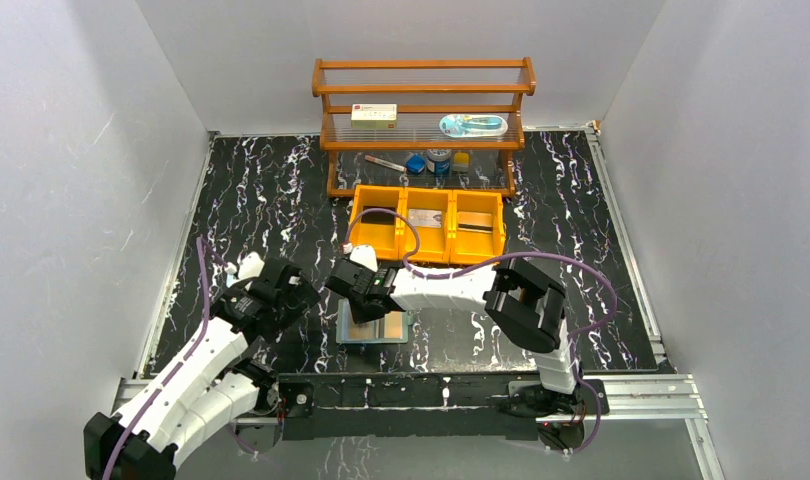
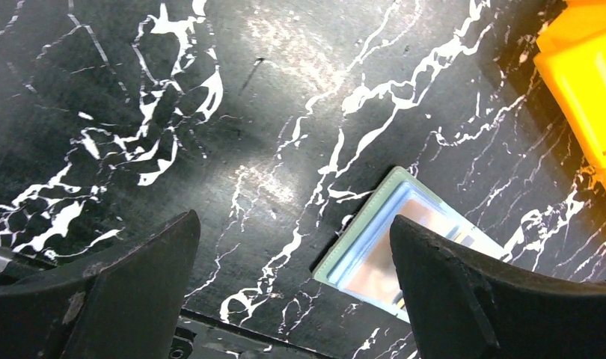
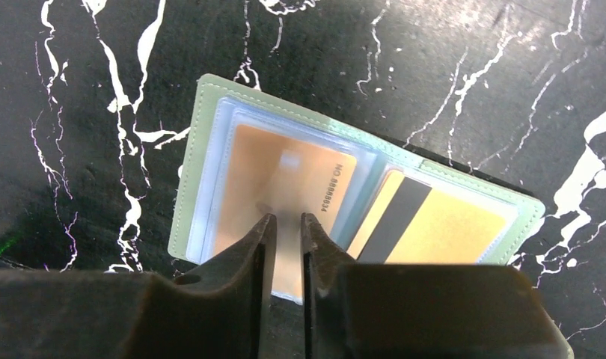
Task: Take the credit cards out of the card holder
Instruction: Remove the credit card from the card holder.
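My right jaws (image 3: 287, 218) were narrow, with just a slim gap between the tips. The tips sat over the middle of the orange card (image 3: 285, 172), which lay in the left pocket of the holder (image 3: 186, 202). Card surface showed through the gap. I could not tell whether the tips pinched the card or its clear sleeve, or only touched it. The holder lay open and flat on the worktop (image 3: 435, 75), right under and ahead of these jaws, turned a bit askew to them. A yellow card (image 3: 450, 228) with a black stripe sat in the other pocket, just right of the tips.

My left jaws (image 2: 292, 224) were wide, with mostly worktop between the fingers. One corner of the holder was just beside the finger (image 2: 464, 299) at the right of that wrist view, partly hidden behind it and well apart from the other finger. A bin (image 2: 584, 90) sat farther off, ahead and to the right of those jaws. From above, the left jaws were beside the holder, to its left and apart from it. The right jaws were directly over it.
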Robot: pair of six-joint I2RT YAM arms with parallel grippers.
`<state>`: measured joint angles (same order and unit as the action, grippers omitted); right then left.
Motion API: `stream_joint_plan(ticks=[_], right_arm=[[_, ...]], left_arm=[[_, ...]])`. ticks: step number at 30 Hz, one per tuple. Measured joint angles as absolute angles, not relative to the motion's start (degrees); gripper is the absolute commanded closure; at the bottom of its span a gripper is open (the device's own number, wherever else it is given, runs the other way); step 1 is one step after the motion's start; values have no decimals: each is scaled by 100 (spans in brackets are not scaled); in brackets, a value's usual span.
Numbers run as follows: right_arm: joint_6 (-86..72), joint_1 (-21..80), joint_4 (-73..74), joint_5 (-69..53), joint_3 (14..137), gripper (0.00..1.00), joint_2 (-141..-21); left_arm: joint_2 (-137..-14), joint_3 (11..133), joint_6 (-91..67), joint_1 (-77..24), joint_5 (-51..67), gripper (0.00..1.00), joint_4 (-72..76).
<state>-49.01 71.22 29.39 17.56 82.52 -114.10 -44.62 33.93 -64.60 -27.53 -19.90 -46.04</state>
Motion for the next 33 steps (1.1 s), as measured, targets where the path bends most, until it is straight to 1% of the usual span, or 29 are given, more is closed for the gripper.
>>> stream_joint_plan(ticks=[1, 2, 4, 5, 6, 7, 8, 11, 14, 18, 22, 27, 30, 33], right_arm=[[-4917, 7113, 2930, 1756, 8195, 77, -11369], [-4934, 7091, 2904, 1756, 8134, 79, -11327], [-4952, 7054, 2823, 1730, 7981, 87, -11242], [-4950, 7041, 2799, 1704, 7922, 87, -11214], [-4958, 7015, 2742, 1643, 7843, 82, -11183], [-4960, 6989, 2676, 1581, 7773, 71, -11157], [-4969, 6960, 2622, 1505, 7717, 66, -11137], [-4963, 6899, 2508, 1350, 7686, 66, -11118], [-4954, 6864, 2458, 1264, 7686, 62, -11118], [-4936, 6864, 2403, 1221, 7686, 63, -11115], [-4932, 6864, 2460, 1205, 7734, 61, -11124], [-4934, 6871, 2956, 1393, 8311, 59, -11476], [-4941, 6886, 3103, 1511, 8407, 62, -11574], [-4956, 6912, 3188, 1619, 8420, 69, -11587]], left_arm=[[-4484, 3393, -6399, -2753, -1935, 2, -4543], [-4515, 3393, -6322, -2753, -1876, 2, -4482], [-4584, 3393, -6187, -2753, -1761, 2, -4364], [-4630, 3393, -6110, -2753, -1699, 2, -4296], [-4678, 3393, -6047, -2753, -1636, 2, -4237], [-4718, 3393, -5994, -2753, -1588, 2, -4191], [-4770, 3393, -5929, -2753, -1525, 2, -4141], [-4932, 3393, -5782, -2753, -1365, 2, -4012], [-5050, 3393, -5695, -2753, -1260, 2, -3938], [-5113, 3393, -5631, -2753, -1197, 2, -3900], [-5098, 3393, -5607, -2753, -1186, 2, -3903], [-4906, 3395, -5634, -2753, -1330, 2, -3994], [-4727, 3413, -5682, -2753, -1455, 2, -4101], [-4580, 3430, -5758, -2753, -1568, 2, -4182]])
